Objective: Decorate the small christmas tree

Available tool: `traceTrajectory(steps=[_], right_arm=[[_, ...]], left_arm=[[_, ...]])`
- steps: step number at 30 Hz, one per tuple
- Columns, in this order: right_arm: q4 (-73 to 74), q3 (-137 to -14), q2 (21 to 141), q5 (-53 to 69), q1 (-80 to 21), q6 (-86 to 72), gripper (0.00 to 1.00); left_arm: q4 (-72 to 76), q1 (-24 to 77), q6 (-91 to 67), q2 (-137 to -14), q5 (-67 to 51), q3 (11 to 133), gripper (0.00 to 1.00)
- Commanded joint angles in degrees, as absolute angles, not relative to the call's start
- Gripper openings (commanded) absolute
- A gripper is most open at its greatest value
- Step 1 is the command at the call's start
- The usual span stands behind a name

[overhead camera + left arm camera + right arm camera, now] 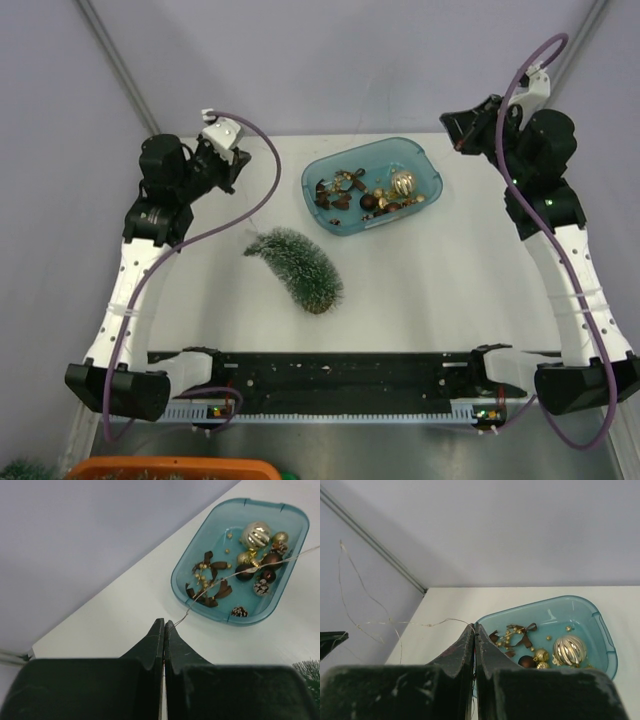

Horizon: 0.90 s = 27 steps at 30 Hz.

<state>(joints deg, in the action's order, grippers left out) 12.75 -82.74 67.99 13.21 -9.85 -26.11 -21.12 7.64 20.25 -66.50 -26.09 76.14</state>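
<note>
Small christmas tree (298, 268) lies on its side on the white table (450, 280), just on the near side of the blue tray (306, 185). The small christmas tree's base is toward the arms and its tip points left.

Left of the tray, the left gripper (163, 622) has its jaws pressed together on a thin wire (181, 619), which runs from the tips across the tray. The tray holds brown ribbons (212, 562), pine cones (239, 611), dark baubles and a gold ball (256, 534).

Beyond the tray's right end, the right gripper (474, 626) is raised. Its jaws are likewise pinched closed on thin wire that loops off to the left.
</note>
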Motion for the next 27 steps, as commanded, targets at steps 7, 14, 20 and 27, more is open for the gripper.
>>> traceTrajectory(steps=[7,14,20,27], right_arm=[[11.25,-87.89,68.2,10.81,-9.14,-24.52,0.0],[9.84,-88.51,70.13,11.78,-9.23,-25.14,0.0],[8.09,-86.23,70.66,14.76,-9.23,-26.19,0.0],[0.53,-78.67,70.05,23.37,-9.23,-32.07,0.0]], left_arm=[[-24.95,6.77,21.79,-64.6,-27.95,80.86,0.0],[-28.2,5.01,24.17,-62.75,-27.77,82.08,0.0],[-31.64,0.37,20.85,-65.47,-28.38,87.18,0.0],[-39.02,-7.47,20.39,-68.74,-36.38,87.73,0.0]])
